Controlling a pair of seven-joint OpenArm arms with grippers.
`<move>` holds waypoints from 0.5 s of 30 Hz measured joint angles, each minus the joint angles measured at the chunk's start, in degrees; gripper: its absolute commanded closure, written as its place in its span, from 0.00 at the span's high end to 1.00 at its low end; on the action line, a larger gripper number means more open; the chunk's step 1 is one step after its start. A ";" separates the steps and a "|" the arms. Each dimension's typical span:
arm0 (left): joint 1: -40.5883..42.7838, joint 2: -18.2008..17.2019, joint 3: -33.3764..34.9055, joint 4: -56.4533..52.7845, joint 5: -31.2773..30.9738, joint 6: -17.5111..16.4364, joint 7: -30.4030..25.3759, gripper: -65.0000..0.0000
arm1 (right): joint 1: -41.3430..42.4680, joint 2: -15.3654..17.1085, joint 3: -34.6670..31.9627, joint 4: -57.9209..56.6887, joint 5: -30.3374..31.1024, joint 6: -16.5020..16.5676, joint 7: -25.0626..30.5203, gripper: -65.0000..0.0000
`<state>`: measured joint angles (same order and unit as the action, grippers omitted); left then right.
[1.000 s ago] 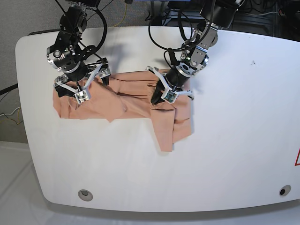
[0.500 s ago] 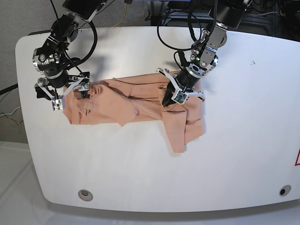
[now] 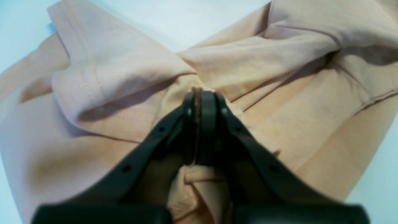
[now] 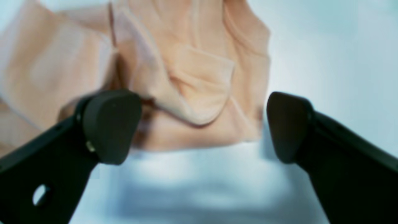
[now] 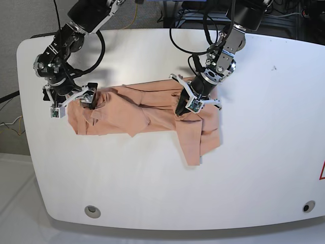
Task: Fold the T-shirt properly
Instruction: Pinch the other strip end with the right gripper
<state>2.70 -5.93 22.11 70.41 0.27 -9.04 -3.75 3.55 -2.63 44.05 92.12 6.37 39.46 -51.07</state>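
White table (image 5: 152, 193): carries all items. T-shirt (image 5: 127, 109): peach, rumpled, spread across the table's far middle, a flap hanging nearward at right. Left gripper (image 5: 182, 109): clenched on a T-shirt fold. Right gripper (image 5: 71, 102): released, jaws wide, over the shirt's left edge.

We see bare table (image 5: 152, 193) all along the near side and far right, open for passage. The rumpled T-shirt (image 5: 147, 109) fills the middle-left. The left gripper (image 5: 182, 109), pinched on a fold, blocks its right part; the right gripper (image 5: 71, 101), jaws spread, crowds its left edge.
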 measured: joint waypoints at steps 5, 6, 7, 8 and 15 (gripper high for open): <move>0.02 0.00 0.00 0.00 0.04 0.02 0.02 0.01 | 1.77 2.38 1.20 -7.58 3.32 0.02 0.39 1.00; 0.02 0.00 0.00 0.00 0.07 0.02 -0.02 0.01 | 2.08 2.69 1.64 -8.72 3.89 0.02 1.18 1.00; 0.02 0.00 0.02 0.00 0.09 0.02 0.02 0.01 | 2.51 3.06 2.12 -9.81 5.22 0.04 1.16 1.00; 0.00 0.00 0.02 0.00 0.09 0.02 0.02 0.01 | 2.99 3.52 2.54 -11.23 6.19 0.07 1.84 1.00; 0.02 0.00 0.02 0.00 0.11 0.02 0.02 0.01 | 4.22 5.79 2.80 -18.75 9.68 0.68 7.98 1.00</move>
<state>2.72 -5.93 22.13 70.41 0.38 -9.02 -3.73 7.77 3.16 46.85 73.36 16.05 40.14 -43.09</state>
